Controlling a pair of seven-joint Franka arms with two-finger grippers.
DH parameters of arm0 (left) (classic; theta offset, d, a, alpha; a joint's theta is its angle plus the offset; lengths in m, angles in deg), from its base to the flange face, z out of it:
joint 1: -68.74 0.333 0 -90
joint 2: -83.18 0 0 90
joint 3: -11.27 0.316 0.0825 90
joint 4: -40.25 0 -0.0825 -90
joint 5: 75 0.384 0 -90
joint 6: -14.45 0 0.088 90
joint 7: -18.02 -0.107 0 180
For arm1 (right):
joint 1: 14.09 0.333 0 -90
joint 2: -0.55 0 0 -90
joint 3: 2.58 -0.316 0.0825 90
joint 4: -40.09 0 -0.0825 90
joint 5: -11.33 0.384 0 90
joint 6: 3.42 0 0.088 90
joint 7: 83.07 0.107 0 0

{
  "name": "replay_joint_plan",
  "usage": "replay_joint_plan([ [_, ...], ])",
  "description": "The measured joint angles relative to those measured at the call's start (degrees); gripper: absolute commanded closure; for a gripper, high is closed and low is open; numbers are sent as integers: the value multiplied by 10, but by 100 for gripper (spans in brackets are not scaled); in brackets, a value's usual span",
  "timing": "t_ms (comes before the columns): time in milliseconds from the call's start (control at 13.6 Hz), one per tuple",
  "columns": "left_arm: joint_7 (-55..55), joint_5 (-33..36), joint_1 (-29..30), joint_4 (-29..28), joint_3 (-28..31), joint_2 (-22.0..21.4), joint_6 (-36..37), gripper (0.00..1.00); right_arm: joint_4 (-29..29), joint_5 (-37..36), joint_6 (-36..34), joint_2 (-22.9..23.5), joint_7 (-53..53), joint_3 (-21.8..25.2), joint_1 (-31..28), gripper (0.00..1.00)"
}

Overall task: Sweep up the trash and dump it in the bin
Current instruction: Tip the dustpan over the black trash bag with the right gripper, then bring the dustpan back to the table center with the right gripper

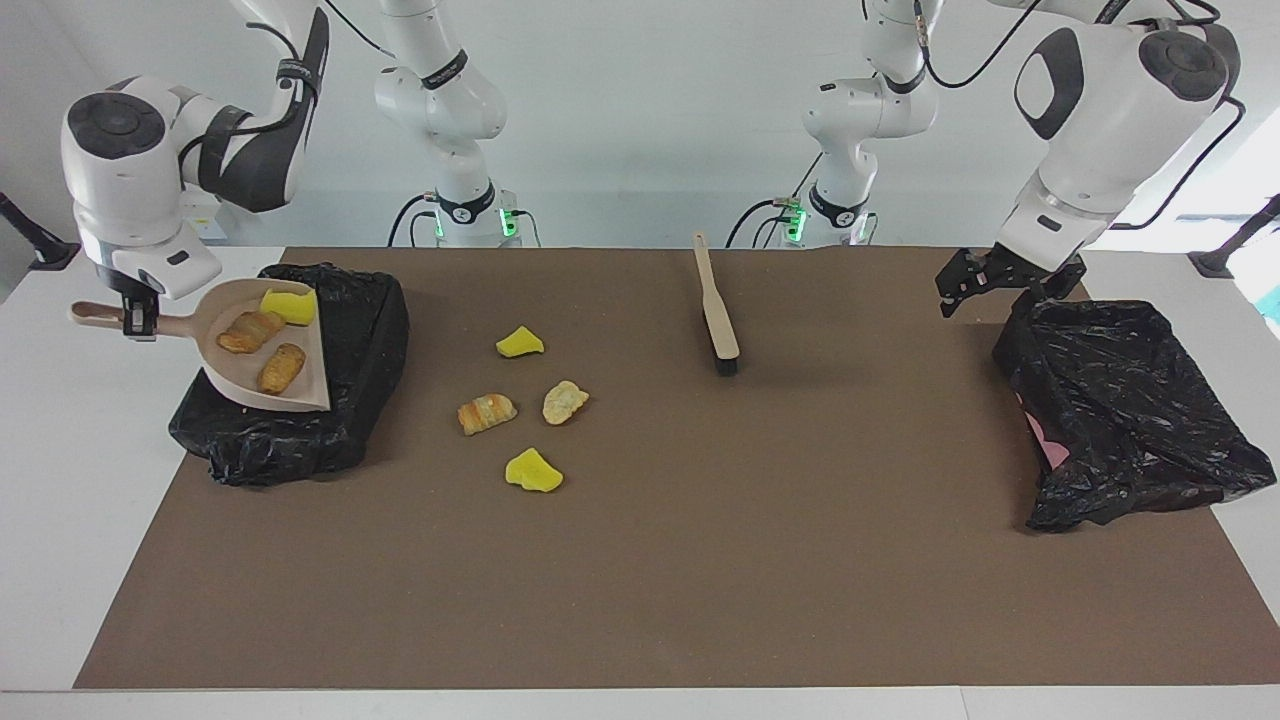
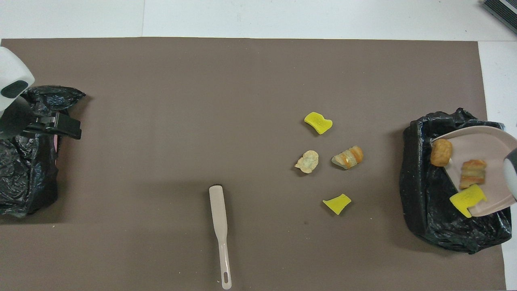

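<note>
While the dustpan (image 1: 268,352) hangs tipped over the black-lined bin (image 1: 300,400) at the right arm's end of the table, the right gripper (image 1: 137,322) has its fingers clamped shut on the pan's handle, just outside the bin's rim. Three pieces of the trash ride in the pan: a yellow chunk (image 1: 288,305) and two brown pastry lumps (image 1: 250,331), all sliding toward its open lip, so I'd judge the dumping step is in hand. Next along, four scraps sit loose on the brown mat (image 1: 640,560), well apart from the bin: a yellow chunk (image 1: 520,343) nearest the robots, a striped pastry piece (image 1: 487,412) and a pale crumbly lump (image 1: 565,401) side by side, and another yellow chunk (image 1: 533,470) farthest from them. Toward the middle lies the brush (image 1: 716,310), flat on the mat with its handle pointing at the robots, nobody holding it. At the left arm's end, the left gripper (image 1: 965,285) hovers with its fingers spread wide and nothing between them, over the edge of a second black bag (image 1: 1120,400). To my eye the next move calls for steeper tilt on the pan so the three pieces drop inside the liner rather than on its rim; after that, the brush needs picking up and the pan brought down beside the loose four.
</note>
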Motion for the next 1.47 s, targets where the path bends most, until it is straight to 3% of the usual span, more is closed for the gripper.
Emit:
replay_joint_plan([
  [221,-12,0,0,0,1,-7,7,0,0,-51,-34,-6,34,0,35,100],
  [662,-35,0,2,0,3,-28,20,0,-7,-108,-59,-43,35,-9,50,100],
  [1176,-40,0,4,-1,7,-27,-1,0,-58,-107,-59,-47,70,-15,67,100],
  [1471,-41,0,4,-1,7,-27,-1,0,-68,-29,-64,-37,157,-31,85,100],
])
